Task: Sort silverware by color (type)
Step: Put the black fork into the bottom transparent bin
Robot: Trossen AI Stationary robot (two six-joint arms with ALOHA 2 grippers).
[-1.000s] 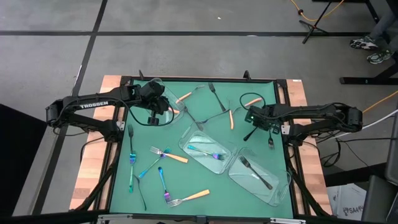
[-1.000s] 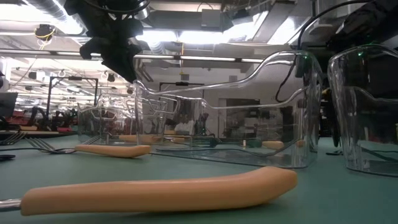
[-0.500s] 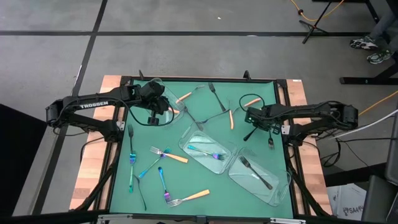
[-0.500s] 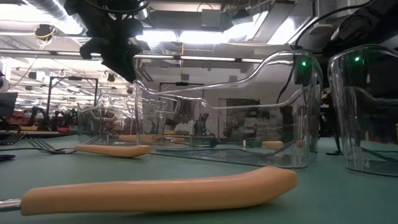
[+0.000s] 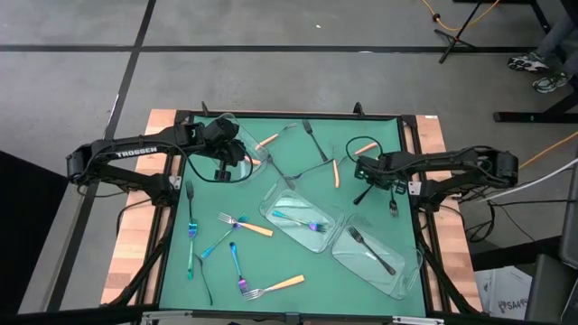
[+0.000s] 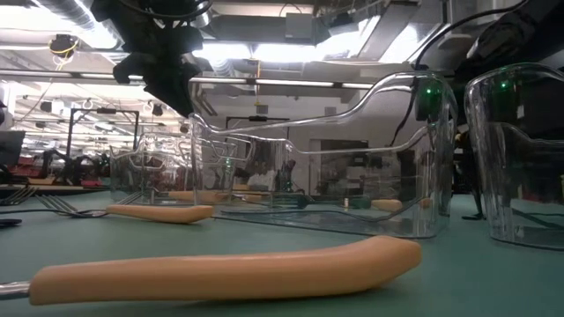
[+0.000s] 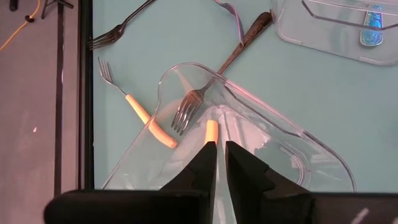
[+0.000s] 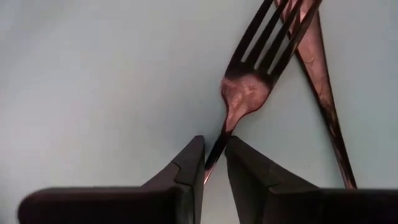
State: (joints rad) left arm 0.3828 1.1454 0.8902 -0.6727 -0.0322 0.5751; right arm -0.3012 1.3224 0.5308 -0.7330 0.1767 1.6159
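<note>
Closing, right end effector: fingers closing around the handle of a dark fork, tines pointing away, over the green desk on the right-hand side
Empty, left end effector: fingers shut on nothing — over the clear tray at the far left corner
Same tray: one orange-handled fork lying across its rim, one dark fork with tines inside
Middle tray: iridescent blue-purple fork inside
Right tray: dark fork inside
Loose on desk: blue-purple pieces and orange-handled forks at near left — two more orange handles far centre
</note>
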